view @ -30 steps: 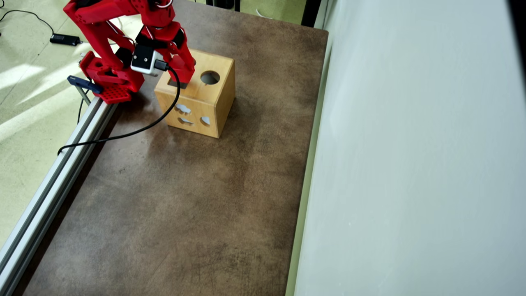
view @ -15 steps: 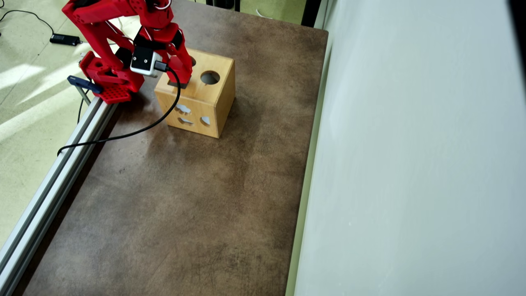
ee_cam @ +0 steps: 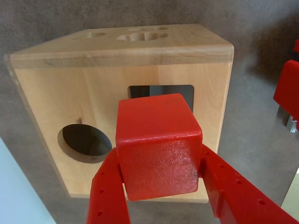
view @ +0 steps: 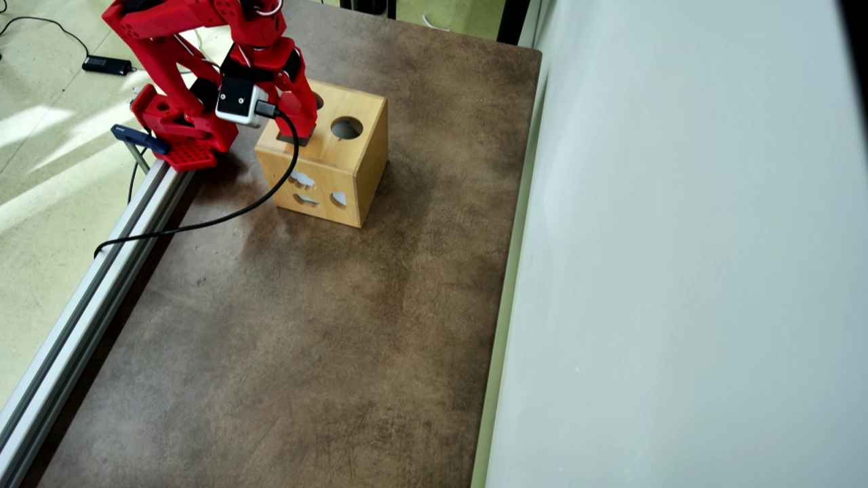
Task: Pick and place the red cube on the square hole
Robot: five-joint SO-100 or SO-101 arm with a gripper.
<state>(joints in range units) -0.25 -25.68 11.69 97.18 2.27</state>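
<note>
Right now the small matte red cube (ee_cam: 159,144) is clamped between the two red perforated plastic jaws, one finger (ee_cam: 110,191) pressing its left face and the other (ee_cam: 233,191) its right in the wrist view. Grip sits low on the side faces, so the leading face of the cube is free to enter an opening first.

Cube is held above the top face of the light wooden shape-sorter box (ee_cam: 51,98), its far edge overlapping the dark square hole (ee_cam: 161,91) in the wrist view. Only a strip of the hole shows past the cube, so I judge it nearly lined up but not yet inside. Cube edges look roughly parallel to the hole's edges, which matters with a fit that tight.

The round cut-out (ee_cam: 84,141) is off to the left in the wrist view, clear of the cube.

From overhead the red plastic arm (view: 203,41) reaches down over the near-left part of the box top (view: 356,146), gripper (view: 298,132) over the square hole (view: 283,137); the cube itself is hidden there. The box sits on the brown tabletop (view: 305,325) close to the arm's base, so the reach is short and steep.

Next move, I'd guess: lower straight down, then release.
</note>
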